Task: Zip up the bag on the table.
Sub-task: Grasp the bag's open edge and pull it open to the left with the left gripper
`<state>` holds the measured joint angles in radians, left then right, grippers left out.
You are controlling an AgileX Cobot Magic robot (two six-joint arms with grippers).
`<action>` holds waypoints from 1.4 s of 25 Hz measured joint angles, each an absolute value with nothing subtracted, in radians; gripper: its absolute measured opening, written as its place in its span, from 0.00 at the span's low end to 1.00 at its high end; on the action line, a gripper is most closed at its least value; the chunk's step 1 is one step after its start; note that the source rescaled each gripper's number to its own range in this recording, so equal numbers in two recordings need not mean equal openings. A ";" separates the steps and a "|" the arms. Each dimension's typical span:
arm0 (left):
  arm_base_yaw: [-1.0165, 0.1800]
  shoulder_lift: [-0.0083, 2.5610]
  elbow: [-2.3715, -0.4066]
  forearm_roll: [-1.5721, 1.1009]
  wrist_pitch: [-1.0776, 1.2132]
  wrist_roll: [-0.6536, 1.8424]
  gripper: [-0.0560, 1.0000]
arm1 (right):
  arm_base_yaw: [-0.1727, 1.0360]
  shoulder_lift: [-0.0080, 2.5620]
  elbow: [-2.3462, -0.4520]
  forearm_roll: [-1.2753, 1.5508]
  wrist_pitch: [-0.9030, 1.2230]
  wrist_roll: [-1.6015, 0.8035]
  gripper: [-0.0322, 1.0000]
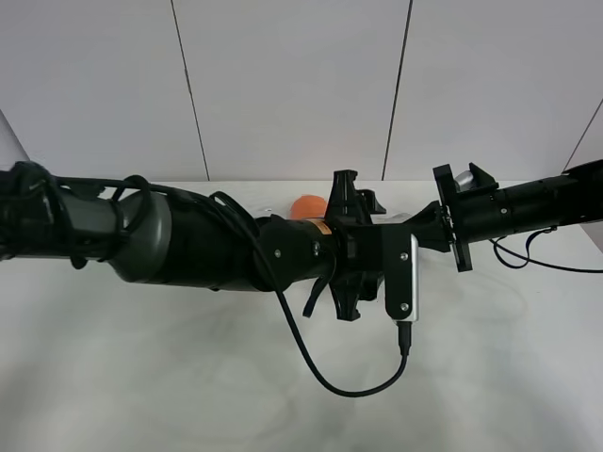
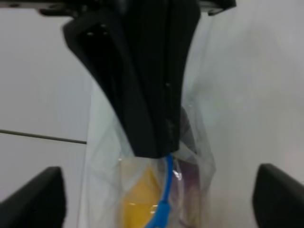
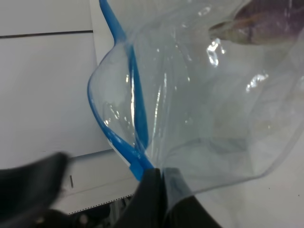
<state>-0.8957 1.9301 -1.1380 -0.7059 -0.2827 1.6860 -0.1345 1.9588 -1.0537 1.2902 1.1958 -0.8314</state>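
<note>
The bag (image 3: 204, 95) is clear crinkly plastic with a blue zip strip (image 3: 135, 95). My right gripper (image 3: 159, 190) is shut on one end of the strip, at the bag's corner. Near that end the two halves of the strip bow apart. My left gripper (image 2: 159, 149) is open at the bag's top edge, with the blue strip (image 2: 166, 190) emerging below the right gripper's fingers. The yellow fruit (image 2: 137, 199) and the dark purple item (image 3: 266, 21) show through the plastic. In the high view the orange (image 1: 306, 207) peeks out behind the left gripper (image 1: 382, 226), which meets the right gripper (image 1: 421, 226) above the table (image 1: 141, 377).
The left arm (image 1: 188, 240) stretches across the middle of the high view and hides most of the bag. A black cable (image 1: 330, 377) hangs from its wrist camera. A panelled white wall (image 1: 283, 85) rises behind the table.
</note>
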 joint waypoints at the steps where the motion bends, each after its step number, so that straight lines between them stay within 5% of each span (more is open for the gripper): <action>1: -0.896 1.938 -1.138 -0.706 -0.284 1.686 0.80 | -0.135 1.959 -1.054 1.290 1.196 -0.831 0.03; 11: -0.896 1.964 -1.139 -0.692 -0.334 1.682 0.37 | -0.135 1.959 -1.054 1.287 1.196 -0.831 0.03; 25: -0.896 1.964 -1.139 -0.688 -0.368 1.633 0.33 | -0.135 1.959 -1.054 1.285 1.196 -0.831 0.03; 31: -0.896 1.965 -1.139 -0.687 -0.364 1.633 0.09 | -0.135 1.959 -1.054 1.286 1.195 -0.831 0.03; 35: -0.896 1.965 -1.139 -0.687 -0.356 1.633 0.06 | -0.135 1.959 -1.054 1.286 1.195 -0.831 0.03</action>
<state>-0.8957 1.9652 -1.1392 -0.6869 -0.3563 1.6335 -0.1345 1.9588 -1.0537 1.2864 1.1947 -0.8314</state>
